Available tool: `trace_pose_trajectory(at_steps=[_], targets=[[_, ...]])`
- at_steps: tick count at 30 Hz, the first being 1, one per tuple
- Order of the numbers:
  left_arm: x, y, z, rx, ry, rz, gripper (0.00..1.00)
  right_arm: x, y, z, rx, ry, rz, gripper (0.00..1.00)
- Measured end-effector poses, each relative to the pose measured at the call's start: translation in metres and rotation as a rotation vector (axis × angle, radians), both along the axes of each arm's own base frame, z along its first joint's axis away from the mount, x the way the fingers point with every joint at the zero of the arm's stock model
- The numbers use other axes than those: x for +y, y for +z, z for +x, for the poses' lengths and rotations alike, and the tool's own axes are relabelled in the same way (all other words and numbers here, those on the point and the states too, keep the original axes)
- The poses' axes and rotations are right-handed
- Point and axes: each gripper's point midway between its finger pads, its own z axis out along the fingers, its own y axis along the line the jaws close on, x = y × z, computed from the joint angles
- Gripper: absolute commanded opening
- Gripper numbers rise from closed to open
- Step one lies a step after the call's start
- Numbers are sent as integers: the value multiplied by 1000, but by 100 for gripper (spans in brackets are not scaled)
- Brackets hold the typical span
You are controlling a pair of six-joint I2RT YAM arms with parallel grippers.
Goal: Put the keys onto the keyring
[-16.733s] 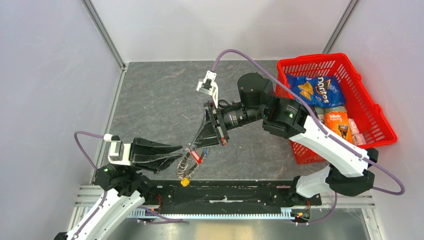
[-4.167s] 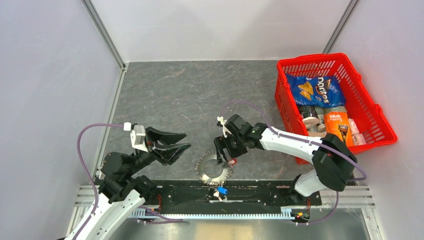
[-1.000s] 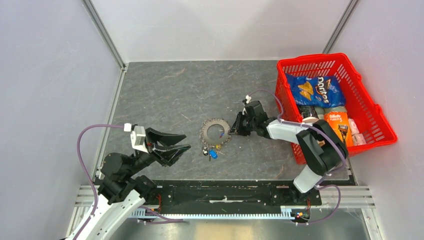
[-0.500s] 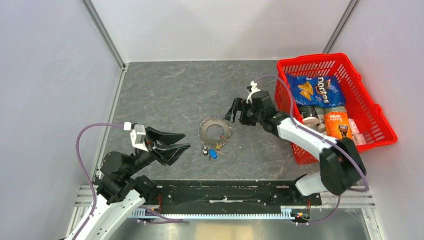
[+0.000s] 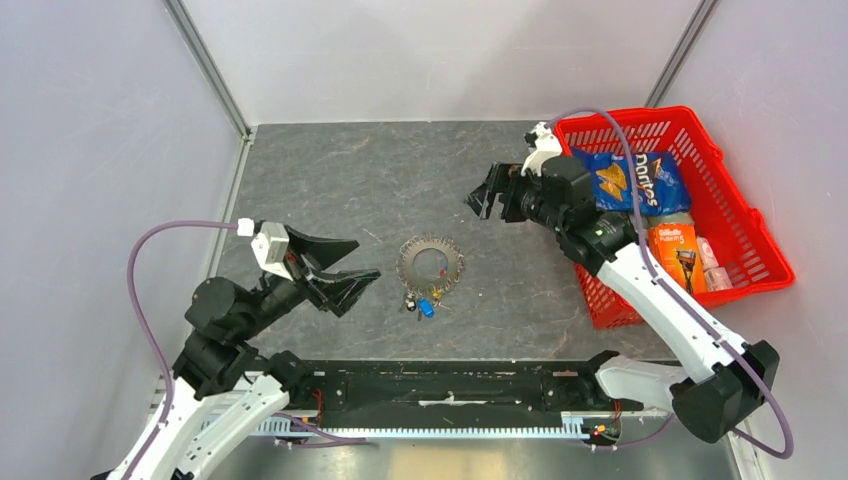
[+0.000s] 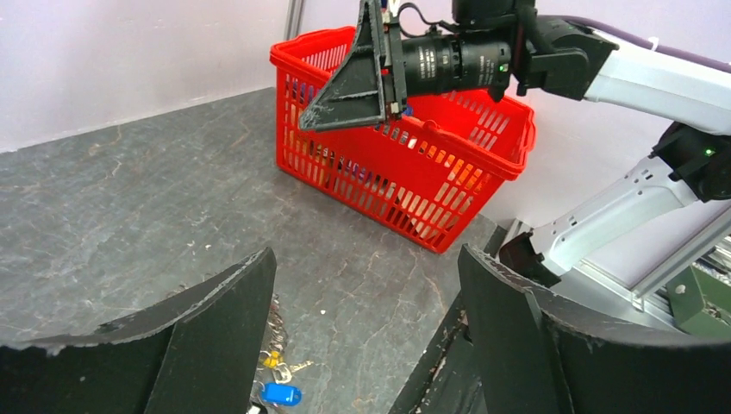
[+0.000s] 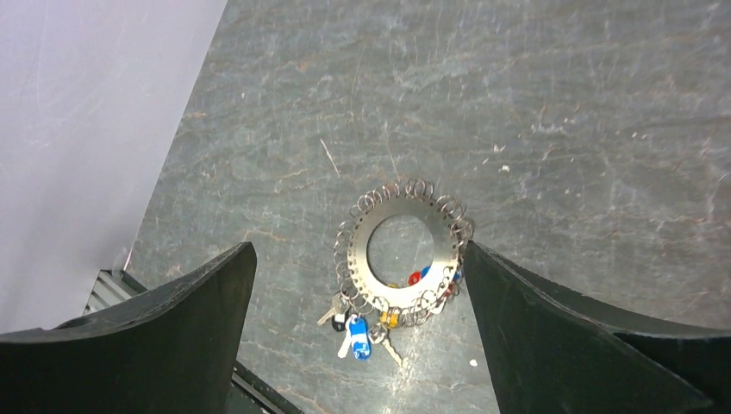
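Keyring position: you see the flat grey toothed metal keyring (image 5: 411, 262) mid-frame on the dark counter (image 5: 330, 190), with the small silver tagged keys (image 5: 424, 303) bunched at its lower edge. The left end effector (image 5: 364, 262) and right end effector (image 5: 482, 205) gape wide, empty.

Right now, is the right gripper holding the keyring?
No, the keyring lies flat on the table, while the right gripper hangs open, apart from it.

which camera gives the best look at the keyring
The right wrist view: it looks straight down on the keyring, whole, hole and rim clear, with the keys at its near edge. Top external shows the keyring whole but small, mid-table. Left wrist shows only the keys at the bottom edge; the ring is mostly out of sight.
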Motion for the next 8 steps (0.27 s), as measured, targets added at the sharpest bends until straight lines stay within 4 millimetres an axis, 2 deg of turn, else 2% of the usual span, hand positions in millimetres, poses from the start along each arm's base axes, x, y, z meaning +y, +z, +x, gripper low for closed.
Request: trace_pose_trajectory(at_steps=[4,8], targets=[[0,7,2,-13,6,21,86,-2,24,0,-47,-9,-7,97],[2,16,0,-40,11,28,86,4,54,-13,-106,53,-17,97]])
